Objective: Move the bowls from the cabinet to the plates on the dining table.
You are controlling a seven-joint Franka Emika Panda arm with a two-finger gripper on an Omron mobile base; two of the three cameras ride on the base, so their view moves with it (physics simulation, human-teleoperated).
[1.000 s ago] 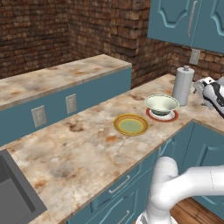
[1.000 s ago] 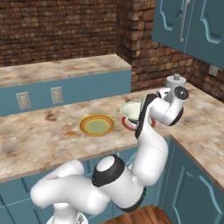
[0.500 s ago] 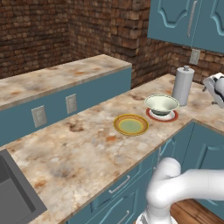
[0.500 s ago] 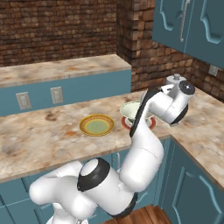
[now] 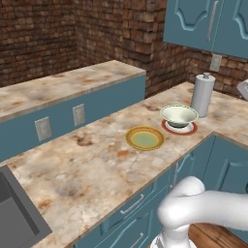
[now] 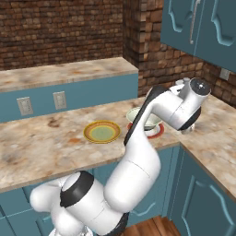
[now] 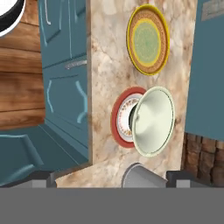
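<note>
Above red-rimmed plate (image 7: 120,118), tool in view, bowl (image 7: 153,120) seated

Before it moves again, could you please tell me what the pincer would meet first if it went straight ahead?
Probably the glossy pale yellow-green bowl sitting on the red-rimmed plate; depth is uncertain.

The white arm (image 6: 138,156) rises from its base, bends sharply at the elbow, and its wrist (image 6: 191,99) sits high at the right.
</note>
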